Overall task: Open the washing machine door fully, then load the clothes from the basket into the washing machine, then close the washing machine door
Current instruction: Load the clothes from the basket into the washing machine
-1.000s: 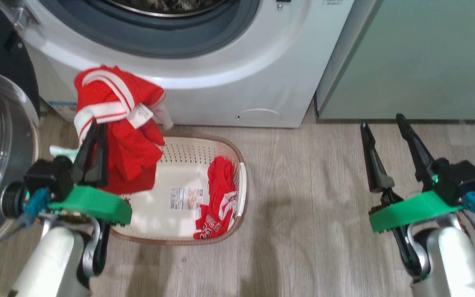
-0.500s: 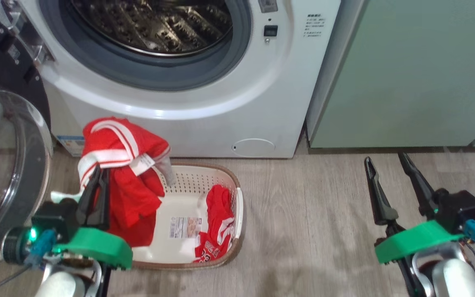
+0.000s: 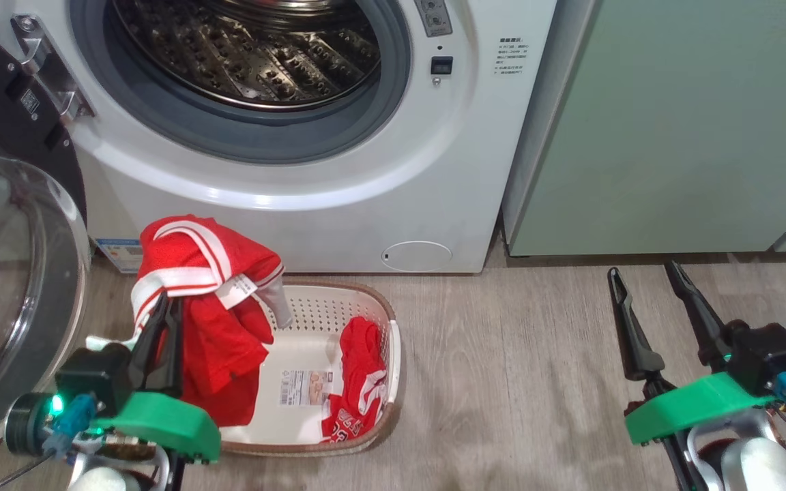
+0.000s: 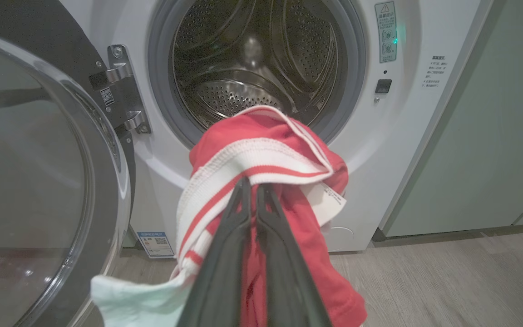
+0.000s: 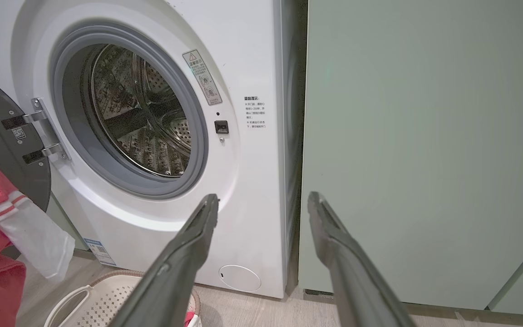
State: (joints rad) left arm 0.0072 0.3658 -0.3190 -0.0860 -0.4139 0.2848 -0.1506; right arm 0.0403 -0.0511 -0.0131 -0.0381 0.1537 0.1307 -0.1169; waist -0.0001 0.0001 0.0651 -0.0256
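Clothes [image 3: 224, 341] still in left claw [image 3: 169, 305]

The grey plank floor [image 3: 516, 382] carries the basket [image 3: 328, 310] at lower left, the washing machine [image 3: 338, 225] and green cabinet [image 3: 673, 136] standing along the top.

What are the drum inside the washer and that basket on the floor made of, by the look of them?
The drum looks like bare steel: silvery, shiny, punched with small holes. The basket seems to be moulded plastic: matt cream, perforated walls, brown rim.
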